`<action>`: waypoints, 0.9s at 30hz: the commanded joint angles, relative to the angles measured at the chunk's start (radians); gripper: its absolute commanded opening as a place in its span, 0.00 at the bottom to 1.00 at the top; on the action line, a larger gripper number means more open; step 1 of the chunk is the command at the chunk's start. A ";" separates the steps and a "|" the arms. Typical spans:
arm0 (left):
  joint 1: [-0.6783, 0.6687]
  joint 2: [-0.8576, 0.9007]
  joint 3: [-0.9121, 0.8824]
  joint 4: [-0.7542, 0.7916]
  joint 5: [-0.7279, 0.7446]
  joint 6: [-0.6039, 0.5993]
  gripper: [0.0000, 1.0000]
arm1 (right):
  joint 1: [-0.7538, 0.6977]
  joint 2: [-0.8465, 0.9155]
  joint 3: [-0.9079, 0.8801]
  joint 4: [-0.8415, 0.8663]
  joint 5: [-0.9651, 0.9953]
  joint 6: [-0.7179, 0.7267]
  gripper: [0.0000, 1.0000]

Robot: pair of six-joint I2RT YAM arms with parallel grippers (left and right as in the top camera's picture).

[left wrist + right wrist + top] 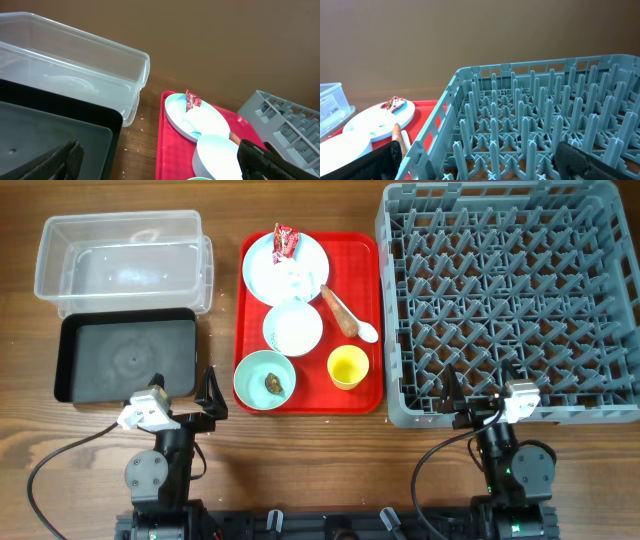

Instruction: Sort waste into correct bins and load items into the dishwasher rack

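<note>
Well, nothing looks picked up yet. The left claw (212,392) is raised at the front of the counter (330,460), just beside the black tray (125,360). Its two fingers are spread wide with nothing between them. The right claw (452,392) is by the front wall of the dishwasher rack (510,300), wide open and empty too.

All the mess is on the red tray (360,265) in the middle. The red wrapper (284,242) lies at the far edge of the plate (262,270), with white tissue (296,278) just beside it. The sausage stick (338,312) lies to the right of the plate, close against the spoon (367,332). I cannot tell if those two touch.

I think the first job is some waste for the left claw, since it is nearest the bins. The wrapper seems a good start. From above, its long way runs from far to near. So the claw should come straight down and pinch across its thin way, and not scrape the plate.

The stick lies on a slant, from the plate down toward the near right corner of the tray. The claw would need to turn to pinch it across the middle and keep off the spoon.

Lift high before going over to the clear tub (120,255).
</note>
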State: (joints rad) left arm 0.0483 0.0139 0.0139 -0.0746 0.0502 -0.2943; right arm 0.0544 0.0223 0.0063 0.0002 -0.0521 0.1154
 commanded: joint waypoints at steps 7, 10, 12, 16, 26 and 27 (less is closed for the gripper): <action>0.006 -0.004 -0.008 0.000 -0.014 -0.009 1.00 | -0.002 -0.005 -0.001 0.003 -0.016 0.016 1.00; 0.006 -0.004 -0.008 -0.001 -0.014 -0.009 1.00 | -0.002 -0.005 -0.001 0.002 -0.016 0.017 1.00; 0.006 -0.004 -0.008 -0.001 -0.014 -0.009 1.00 | -0.002 -0.005 -0.001 0.003 -0.016 0.016 1.00; 0.006 -0.004 -0.008 0.000 -0.014 -0.008 1.00 | -0.002 -0.005 -0.001 0.003 -0.016 0.016 1.00; 0.006 -0.004 -0.008 0.000 -0.017 -0.009 1.00 | -0.002 -0.005 -0.001 0.076 -0.016 0.187 1.00; 0.006 -0.004 -0.008 0.000 -0.017 -0.009 1.00 | -0.002 -0.005 -0.001 0.093 -0.016 0.228 1.00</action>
State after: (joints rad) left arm 0.0483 0.0139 0.0139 -0.0742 0.0502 -0.2943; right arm 0.0544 0.0219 0.0063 0.0650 -0.0521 0.2249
